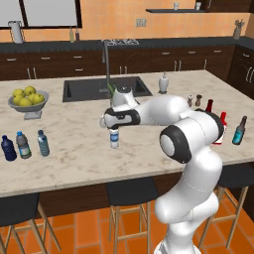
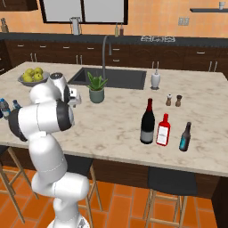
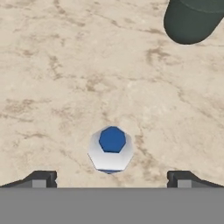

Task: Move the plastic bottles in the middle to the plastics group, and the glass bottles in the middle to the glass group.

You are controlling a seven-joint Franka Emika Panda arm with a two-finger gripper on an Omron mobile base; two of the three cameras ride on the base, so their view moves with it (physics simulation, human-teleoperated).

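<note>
A clear whitish plastic bottle (image 1: pixel 114 138) with a blue cap stands upright mid-counter. My gripper (image 1: pixel 112 127) hangs just above it, open. In the hand view I look straight down on the bottle's cap (image 3: pixel 112 140), with my gripper (image 3: pixel 111 180) spread wide to both sides of it and touching nothing. At the counter's left stand a dark navy bottle (image 1: pixel 8 148), a greyish clear bottle (image 1: pixel 23 145) and a teal-blue bottle (image 1: pixel 43 143). The tall dark wine bottle (image 2: pixel 147 121) stands right beside the red bottle (image 2: pixel 163 129) and near the dark teal bottle (image 2: pixel 185 136).
A potted plant (image 2: pixel 96 88) stands by the sink (image 1: pixel 105 88); its pot (image 3: pixel 192 19) is close to the hand. A bowl of lemons (image 1: pixel 29 99) sits at far left. A soap dispenser (image 1: pixel 163 83) and two shakers (image 1: pixel 194 100) stand further back. Stools line the counter's front edge.
</note>
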